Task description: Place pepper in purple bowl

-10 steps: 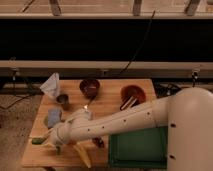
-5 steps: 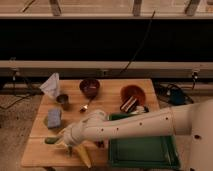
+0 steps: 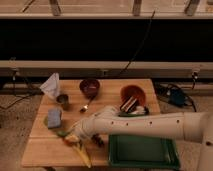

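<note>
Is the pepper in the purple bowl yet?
Not in. The pepper is held by the end effector, well apart from the purple bowl.

No readable text, labels, brands or numbers anywhere; pincer (image 3: 75, 135) unmarked, low over table.

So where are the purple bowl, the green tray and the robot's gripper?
purple bowl (image 3: 90, 88): camera view, on its inner hollow.
green tray (image 3: 142, 150): camera view, on its bare floor.
gripper (image 3: 73, 135): camera view, at the arm's tip, front-left of table.

A wooden surface (image 3: 40, 150) carries a purple bowl (image 3: 89, 88), orange bowl (image 3: 133, 93), grey cup (image 3: 63, 101), spoon (image 3: 86, 107) and green tray (image 3: 142, 150), with the claw (image 3: 76, 136) holding the pepper low over it.
</note>
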Controlling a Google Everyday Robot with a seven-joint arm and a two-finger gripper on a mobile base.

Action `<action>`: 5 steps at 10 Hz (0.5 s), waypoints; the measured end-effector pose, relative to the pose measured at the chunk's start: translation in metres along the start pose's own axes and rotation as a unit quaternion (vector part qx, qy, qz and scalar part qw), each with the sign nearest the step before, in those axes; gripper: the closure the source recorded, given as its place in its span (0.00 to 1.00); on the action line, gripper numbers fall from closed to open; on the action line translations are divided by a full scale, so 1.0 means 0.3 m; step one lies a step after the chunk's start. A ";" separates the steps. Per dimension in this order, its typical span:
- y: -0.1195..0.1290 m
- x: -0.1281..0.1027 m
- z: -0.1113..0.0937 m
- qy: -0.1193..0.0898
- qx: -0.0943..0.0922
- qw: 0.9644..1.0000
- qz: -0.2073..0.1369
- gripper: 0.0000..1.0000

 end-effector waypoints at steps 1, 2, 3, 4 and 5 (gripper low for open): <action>-0.037 0.016 -0.016 -0.001 0.004 1.000 0.008 1.00; -0.088 0.041 -0.043 -0.001 0.012 1.000 0.018 1.00; -0.123 0.059 -0.063 0.000 0.018 1.000 0.025 1.00; -0.144 0.070 -0.076 0.001 0.022 0.999 0.030 1.00; -0.169 0.080 -0.090 0.004 0.028 0.999 0.035 1.00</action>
